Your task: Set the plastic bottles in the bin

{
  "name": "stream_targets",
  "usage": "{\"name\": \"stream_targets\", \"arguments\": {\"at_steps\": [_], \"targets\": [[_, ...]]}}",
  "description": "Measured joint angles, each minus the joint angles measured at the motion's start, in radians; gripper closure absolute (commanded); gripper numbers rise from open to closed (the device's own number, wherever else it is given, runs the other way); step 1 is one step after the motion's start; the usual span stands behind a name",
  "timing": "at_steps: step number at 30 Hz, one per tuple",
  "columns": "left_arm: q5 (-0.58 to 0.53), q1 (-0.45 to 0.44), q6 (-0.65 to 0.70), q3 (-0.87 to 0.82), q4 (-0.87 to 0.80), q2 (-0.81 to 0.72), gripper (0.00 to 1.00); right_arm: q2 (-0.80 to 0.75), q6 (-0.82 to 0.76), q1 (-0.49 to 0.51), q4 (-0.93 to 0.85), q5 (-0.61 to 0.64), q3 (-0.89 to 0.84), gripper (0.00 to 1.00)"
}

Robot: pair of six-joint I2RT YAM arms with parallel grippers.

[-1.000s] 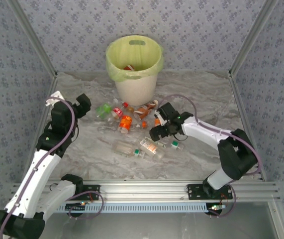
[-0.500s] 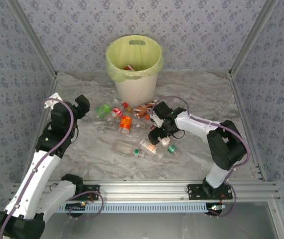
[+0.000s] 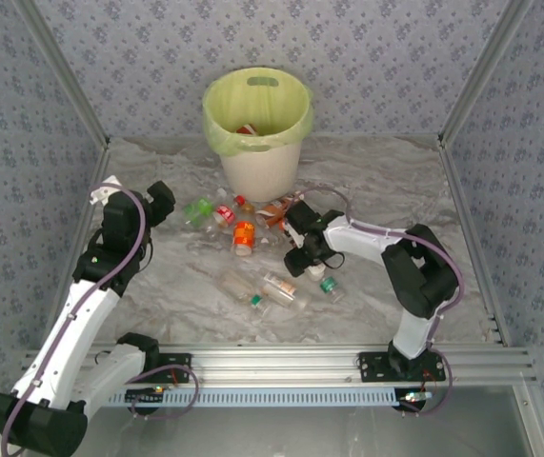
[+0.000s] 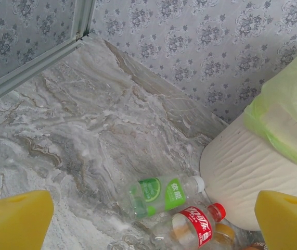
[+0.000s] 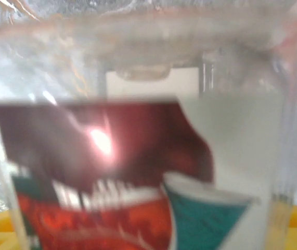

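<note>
Right wrist, right end effector (image 5: 148, 233) straddling red-labelled bottle (image 5: 101, 203), grip unclear

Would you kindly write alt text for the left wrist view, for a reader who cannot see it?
A green-labelled bottle and a red-labelled bottle lie on their sides on a marbled table, beside the cream bin with its yellow-green liner at right. The yellow fingers stand wide apart at the bottom corners, holding nothing.

A cluster of plastic bottles (image 3: 243, 234) on the table (image 3: 386, 181), just before the bin (image 3: 260, 171).
</note>
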Motion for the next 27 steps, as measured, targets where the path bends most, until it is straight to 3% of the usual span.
{"name": "stream_targets", "arguments": {"at_steps": [7, 18, 27], "targets": [[0.014, 0.001, 0.000, -0.001, 0.000, 0.023, 0.00, -0.116, -0.007, -0.004, 0.020, 0.027, -0.025, 0.40], [0.022, 0.007, -0.009, -0.005, 0.000, 0.045, 0.01, -0.344, -0.024, -0.005, 0.080, 0.069, -0.026, 0.43], [0.043, 0.013, -0.023, -0.006, 0.000, 0.074, 0.01, -0.451, -0.030, -0.043, 0.264, 0.057, -0.029, 0.43]]}}
